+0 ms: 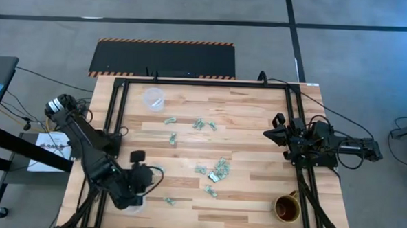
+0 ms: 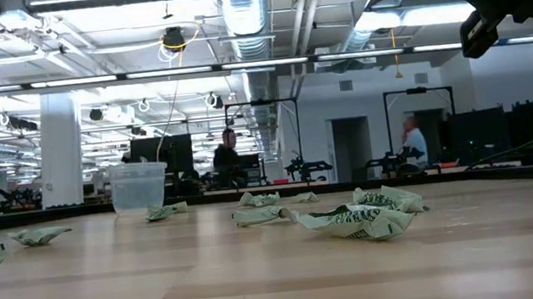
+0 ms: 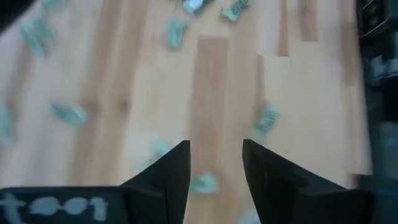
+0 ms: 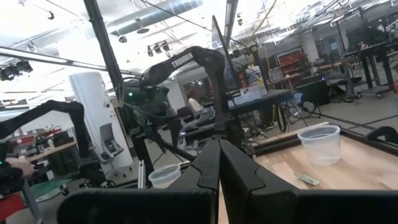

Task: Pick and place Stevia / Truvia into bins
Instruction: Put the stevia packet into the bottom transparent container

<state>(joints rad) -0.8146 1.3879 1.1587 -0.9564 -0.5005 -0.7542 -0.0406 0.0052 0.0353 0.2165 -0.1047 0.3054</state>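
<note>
While your left hand (image 1: 134, 193) hangs over the near cup (image 1: 135, 204) at the bench's (image 1: 258, 130) front left, its fingers (image 3: 169, 171) stand parted with nothing visible between them. From that cup, the closest packet (image 1: 169, 201) lies just to the right; which way its long side points is too small to tell. The main scatter of packets (image 1: 217, 169) lies farther right and back, and the second cup (image 1: 153, 98) stands toward the far edge. Your right hand (image 1: 277, 134), fingers shut and empty, waits well right of the scatter, so the left arm is nearer.
</note>
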